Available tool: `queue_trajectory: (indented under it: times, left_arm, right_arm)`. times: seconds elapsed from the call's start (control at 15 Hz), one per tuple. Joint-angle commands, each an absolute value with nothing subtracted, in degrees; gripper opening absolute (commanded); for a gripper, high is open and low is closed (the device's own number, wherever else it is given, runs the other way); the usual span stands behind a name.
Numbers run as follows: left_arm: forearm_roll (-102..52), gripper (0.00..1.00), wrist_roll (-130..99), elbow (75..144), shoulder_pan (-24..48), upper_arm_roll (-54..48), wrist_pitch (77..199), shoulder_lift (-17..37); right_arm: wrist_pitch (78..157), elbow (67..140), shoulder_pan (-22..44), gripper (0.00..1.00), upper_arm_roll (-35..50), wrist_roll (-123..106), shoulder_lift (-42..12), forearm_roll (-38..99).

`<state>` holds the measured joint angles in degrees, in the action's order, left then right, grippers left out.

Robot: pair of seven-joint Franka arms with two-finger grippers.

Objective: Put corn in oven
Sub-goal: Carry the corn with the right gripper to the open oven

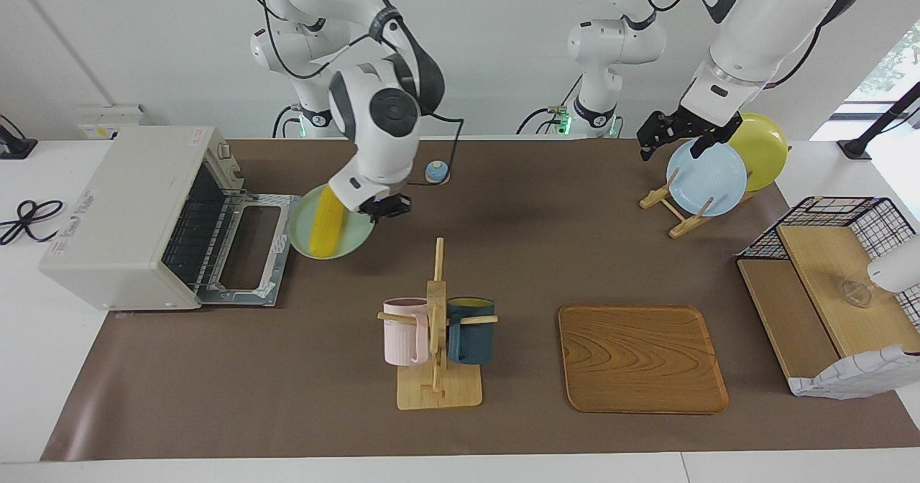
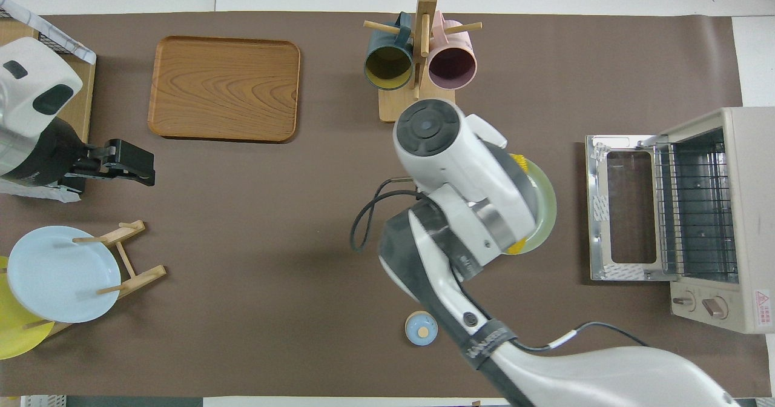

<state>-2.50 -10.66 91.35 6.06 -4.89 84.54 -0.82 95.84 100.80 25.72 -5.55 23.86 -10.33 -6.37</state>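
- My right gripper (image 1: 384, 208) holds the pale green plate (image 1: 359, 237) by its rim, up in the air.
- This gripper is closed tight. It has the plate's rim, not the corn.
- The corn is yellow and lies flat on the green plate. Its thin end points away from me.
- From above, my arm covers the middle of the corn, and only its two ends peek out.
- The green plate is held above the brown surface (image 1: 539, 253), just beside the oven door (image 1: 251, 253).
- The oven (image 1: 122, 210) is at my right arm's end of the surface. Its door is folded down flat and the wire rack inside shows.
- The corn is outside the oven.
- My left gripper (image 1: 672, 138) is up in the air over the plate stand, close to the light blue plate (image 1: 708, 177). It is wide open and holds nothing. This arm waits.
- A yellow plate (image 1: 765, 149) stands in the same stand as the blue one.
- A wooden tray (image 1: 642, 357) and a mug stand (image 1: 436, 310) with a pink mug and a dark blue mug are farther from me than the corn.
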Motion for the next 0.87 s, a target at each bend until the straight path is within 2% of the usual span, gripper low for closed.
queue_trajectory:
  times: [0.0,0.47,0.8]
  left_arm:
    - [-1.58,1.00,-10.63,90.79,5.19,-5.36,83.50,-0.88]
    - [-1.58,1.00,-10.55,90.79,5.19,-5.36,83.50,-0.88]
    - [-1.58,1.00,-10.55,90.79,5.19,-5.36,83.50,-0.88]
  right_arm:
    - [97.29,110.72,17.96,0.00,-4.75,15.06,-2.83,-8.87]
    - [103.79,117.33,3.53,0.00,-4.75,-1.39,-0.35,-9.84]
    - [114.42,125.85,0.88,0.00,-4.83,-4.47,2.11,-9.93]
